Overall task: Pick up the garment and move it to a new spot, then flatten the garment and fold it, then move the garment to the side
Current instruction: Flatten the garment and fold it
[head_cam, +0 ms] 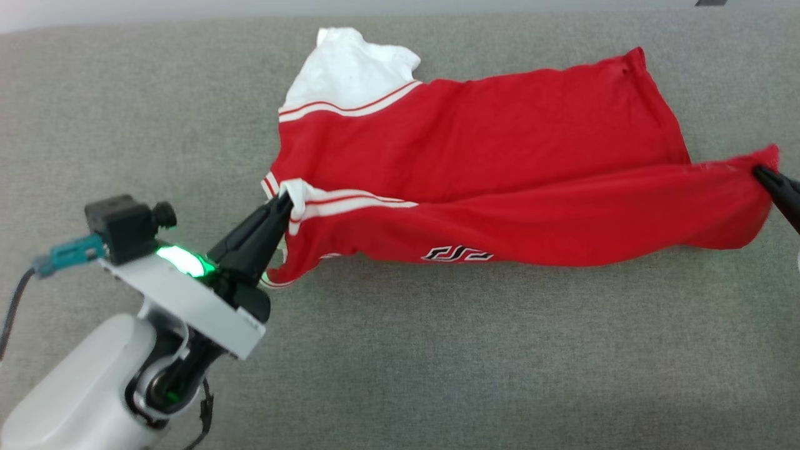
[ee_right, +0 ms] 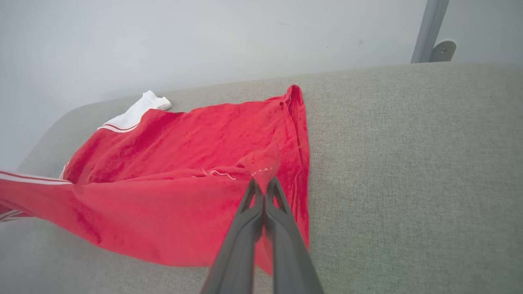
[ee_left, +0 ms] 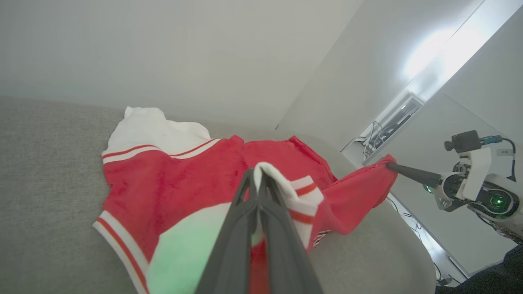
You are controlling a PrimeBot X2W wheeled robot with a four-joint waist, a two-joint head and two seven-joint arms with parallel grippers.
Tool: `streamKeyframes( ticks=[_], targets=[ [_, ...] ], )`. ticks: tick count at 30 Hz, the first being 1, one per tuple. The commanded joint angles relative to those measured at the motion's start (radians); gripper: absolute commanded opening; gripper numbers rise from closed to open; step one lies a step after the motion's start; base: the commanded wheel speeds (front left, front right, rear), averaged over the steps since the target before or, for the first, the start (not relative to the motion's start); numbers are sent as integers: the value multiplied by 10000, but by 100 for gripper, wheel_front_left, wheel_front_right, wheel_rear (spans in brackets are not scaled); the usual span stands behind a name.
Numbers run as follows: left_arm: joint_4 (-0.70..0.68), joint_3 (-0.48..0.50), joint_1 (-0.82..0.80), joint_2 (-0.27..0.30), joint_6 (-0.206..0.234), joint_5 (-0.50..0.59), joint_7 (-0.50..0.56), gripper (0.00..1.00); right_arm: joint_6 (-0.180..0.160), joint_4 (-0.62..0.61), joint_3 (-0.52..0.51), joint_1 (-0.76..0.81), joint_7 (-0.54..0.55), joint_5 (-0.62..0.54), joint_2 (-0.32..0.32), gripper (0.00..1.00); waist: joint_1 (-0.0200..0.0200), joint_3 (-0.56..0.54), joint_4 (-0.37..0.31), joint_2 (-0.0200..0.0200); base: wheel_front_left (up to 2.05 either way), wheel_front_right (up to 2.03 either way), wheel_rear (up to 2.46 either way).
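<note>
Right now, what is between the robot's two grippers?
The garment. In the head view, the left gripper pinches its striped sleeve end and the right gripper pinches its red hem corner, with the cloth stretched between them.

Bench (head_cam: 437,375) covered in grey woven fabric, with rounded corners, set against a plain pale wall (ee_right: 204,41). Right wrist view: a grey metal post (ee_right: 429,28) with a rounded bracket (ee_right: 443,49) rises behind the bench, upper right. Left wrist view: a bright patch of light (ee_left: 433,53) on pale panels, with loose cables (ee_left: 384,126) below it.
</note>
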Motion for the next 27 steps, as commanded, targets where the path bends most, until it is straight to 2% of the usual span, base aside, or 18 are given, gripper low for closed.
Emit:
streamKeyframes(
  ticks=[1, 9, 19, 20, 21, 22, 23, 24, 25, 27],
  targets=[
    [283, -102, -261, -92, -84, 86, -83, 0, -15, 316, -4, -306, 109, -139, 254, 0, 0, 198, -86, 0, 0, 0, 0],
    [2132, -873, -1384, -778, -73, -89, -630, 0, -15, 2254, 292, -1502, 127, -544, 1521, 0, 0, 822, -120, 0, 0, 0, 0],
    [4064, -2040, -2237, -960, -74, 39, -815, 0, -15, 3609, 1218, -2304, -500, -1038, 2061, 0, 0, 1137, -109, 0, 0, 0, 0],
    [4239, -2211, -2321, -951, -74, 118, -819, 3, -15, 3712, 1342, -2369, -564, -1058, 2081, 0, 0, 1122, -109, 0, 0, 0, 0],
    [4429, -2377, -2426, -893, -73, 260, -834, 23, -15, 3804, 1444, -2424, -667, -1061, 2095, 0, 0, 1085, -113, 0, 0, 0, 0],
    [4556, -2529, -2530, -847, -68, 328, -847, 48, -15, 3893, 1539, -2461, -773, -1087, 2123, 0, 0, 1029, -122, 0, 0, 0, 0],
    [4634, -2653, -2620, -844, -65, 288, -851, 85, -15, 3974, 1645, -2483, -909, -1110, 2148, 25, 0, 963, -122, 0, 0, 0, 0],
    [4644, -2756, -2725, -797, -65, 266, -813, 100, -15, 4053, 1724, -2508, -1043, -1143, 2140, 47, 0, 887, -117, 0, 0, 0, 0],
    [4692, -2900, -2851, -668, -65, 364, -752, 100, -15, 4113, 1817, -2521, -1187, -1195, 2106, 100, 0, 796, -104, 0, 0, 0, 0],
    [4779, -3207, -3042, -433, -65, 519, -507, 100, -15, 4226, 1994, -2484, -1441, -1264, 2034, 100, 0, 593, -60, 0, 0, 0, 0]
  ],
)
